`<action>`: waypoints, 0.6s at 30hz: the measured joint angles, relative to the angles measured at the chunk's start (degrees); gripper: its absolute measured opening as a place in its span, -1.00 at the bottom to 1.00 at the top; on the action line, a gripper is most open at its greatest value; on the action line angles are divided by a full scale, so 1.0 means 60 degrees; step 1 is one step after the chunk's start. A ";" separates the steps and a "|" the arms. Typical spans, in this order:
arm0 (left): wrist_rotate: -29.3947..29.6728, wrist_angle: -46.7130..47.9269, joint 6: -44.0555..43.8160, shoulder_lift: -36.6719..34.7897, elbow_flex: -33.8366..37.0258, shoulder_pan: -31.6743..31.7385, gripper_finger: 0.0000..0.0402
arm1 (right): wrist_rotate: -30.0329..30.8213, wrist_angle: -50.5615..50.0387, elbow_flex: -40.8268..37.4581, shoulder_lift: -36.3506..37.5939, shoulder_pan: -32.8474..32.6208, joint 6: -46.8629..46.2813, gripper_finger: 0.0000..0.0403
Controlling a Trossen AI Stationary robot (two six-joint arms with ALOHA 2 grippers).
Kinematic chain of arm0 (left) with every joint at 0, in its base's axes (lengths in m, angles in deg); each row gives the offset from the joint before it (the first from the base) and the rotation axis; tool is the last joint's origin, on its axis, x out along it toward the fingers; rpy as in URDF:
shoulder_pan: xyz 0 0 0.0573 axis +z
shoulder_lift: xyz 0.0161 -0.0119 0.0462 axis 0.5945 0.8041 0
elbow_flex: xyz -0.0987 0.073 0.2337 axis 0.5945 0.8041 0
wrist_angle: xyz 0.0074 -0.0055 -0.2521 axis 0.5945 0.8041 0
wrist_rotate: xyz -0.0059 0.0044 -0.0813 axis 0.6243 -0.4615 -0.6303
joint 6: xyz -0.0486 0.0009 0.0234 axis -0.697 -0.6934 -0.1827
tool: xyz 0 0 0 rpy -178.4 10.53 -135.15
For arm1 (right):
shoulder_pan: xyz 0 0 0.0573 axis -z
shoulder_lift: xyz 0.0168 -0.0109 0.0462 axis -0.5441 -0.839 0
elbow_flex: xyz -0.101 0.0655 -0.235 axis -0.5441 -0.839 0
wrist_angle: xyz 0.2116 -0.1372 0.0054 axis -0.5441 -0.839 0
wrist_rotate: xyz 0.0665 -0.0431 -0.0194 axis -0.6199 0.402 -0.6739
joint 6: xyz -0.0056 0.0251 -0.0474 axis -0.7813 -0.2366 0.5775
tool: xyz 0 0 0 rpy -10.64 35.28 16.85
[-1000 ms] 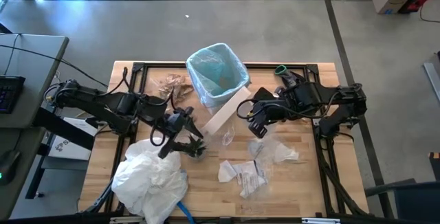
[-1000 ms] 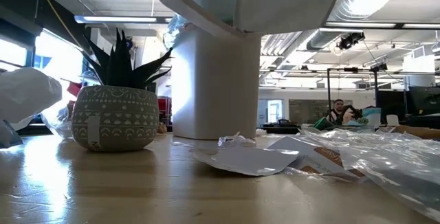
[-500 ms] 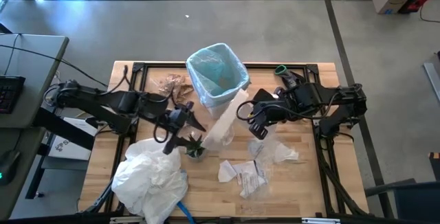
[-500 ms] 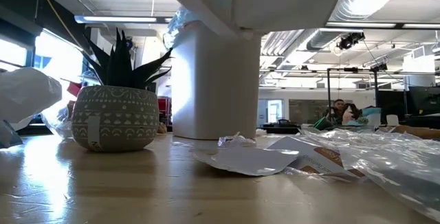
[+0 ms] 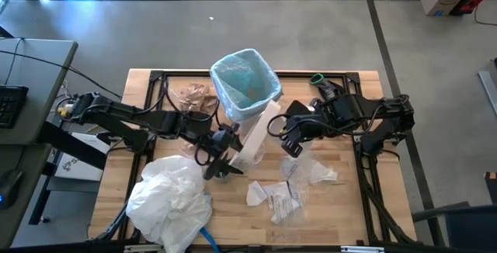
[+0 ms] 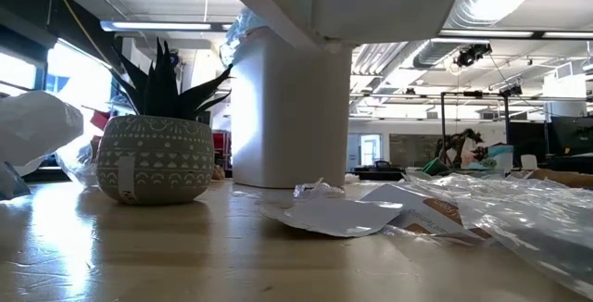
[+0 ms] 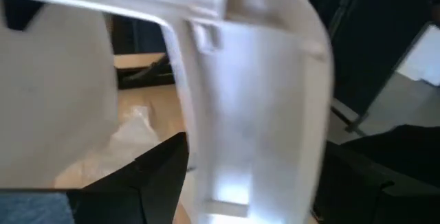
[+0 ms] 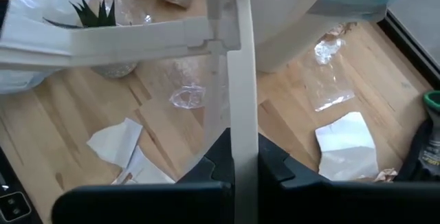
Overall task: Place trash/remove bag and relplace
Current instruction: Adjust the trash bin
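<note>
The right tool [image 8: 242, 157] is clamped shut on the thin edge of a white bin-lid frame [image 5: 255, 135], holding it in the air just beside the white bin [image 5: 247, 90]. The left tool [image 5: 225, 150] stands partly open at the frame's other end; the left wrist view suggests its fingers bracket the frame, though contact cannot be confirmed.

The frame appears rigid and light; grip it on a flat rail, not at a corner.

The bag [image 5: 250, 81], a light-blue liner, sits in the bin with its rim folded over the lip. It is thin, soft and slippery; pinch a gathered fold at the rim.

The trash [image 5: 278, 193], paper scraps and clear wrappers, lies on the surface [image 5: 334, 214] near the right arm. Brown crumpled paper [image 5: 194, 96] lies beside the bin.
</note>
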State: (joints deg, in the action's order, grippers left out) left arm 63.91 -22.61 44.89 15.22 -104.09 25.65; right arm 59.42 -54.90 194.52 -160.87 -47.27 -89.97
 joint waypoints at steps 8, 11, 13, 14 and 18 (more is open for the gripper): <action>0.0145 -0.0361 0.0361 -0.0170 0.0000 0.0000 -0.35 | 0.0041 0.0033 0.0002 0.0000 0.0004 0.0005 -1.00; 0.0184 -0.0287 0.0510 -0.0145 0.0007 0.0000 -0.41 | 0.0046 -0.0036 0.0004 0.0000 0.0004 0.0003 -0.99; 0.0198 -0.0247 0.0594 -0.0159 0.0007 0.0003 -0.41 | 0.0112 0.0000 0.0004 0.0000 -0.0038 0.0004 -0.94; 0.0206 -0.0249 0.0678 -0.0159 0.0007 0.0007 -0.41 | 0.0210 0.0004 0.0004 0.0000 -0.0092 0.0004 -0.89; 0.0486 -0.0278 0.0787 -0.0198 0.0007 0.0002 -0.41 | 0.0540 0.0016 0.0004 0.0020 -0.0293 -0.0215 -0.62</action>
State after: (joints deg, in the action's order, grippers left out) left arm 66.82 -24.27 49.62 14.03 -104.04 25.66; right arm 62.67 -54.80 194.54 -160.75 -49.02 -91.26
